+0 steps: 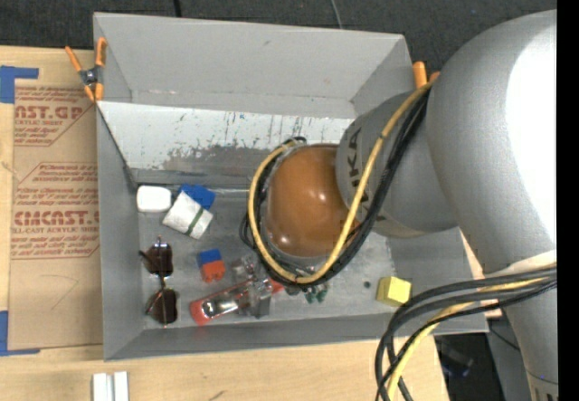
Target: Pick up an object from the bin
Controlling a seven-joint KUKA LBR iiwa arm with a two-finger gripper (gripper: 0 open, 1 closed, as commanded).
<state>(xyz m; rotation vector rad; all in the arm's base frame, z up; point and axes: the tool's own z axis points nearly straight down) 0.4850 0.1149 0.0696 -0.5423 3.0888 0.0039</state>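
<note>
My gripper (256,281) pokes out from under the arm's orange dome at the bin's front middle, low over the floor. Right at its left lies a red and silver oblong thing (215,307), close to or touching the gripper. A small blue and orange block (211,265) sits just beyond that, to the gripper's left. A small green thing (315,296) peeks out below the dome on the gripper's right.
Brown sunglasses (161,282) lie at the front left. A white cylinder (154,199) and a white and blue box (192,211) lie at the left, farther back. A yellow cube (393,291) rests at the front right. The arm covers the bin's right half.
</note>
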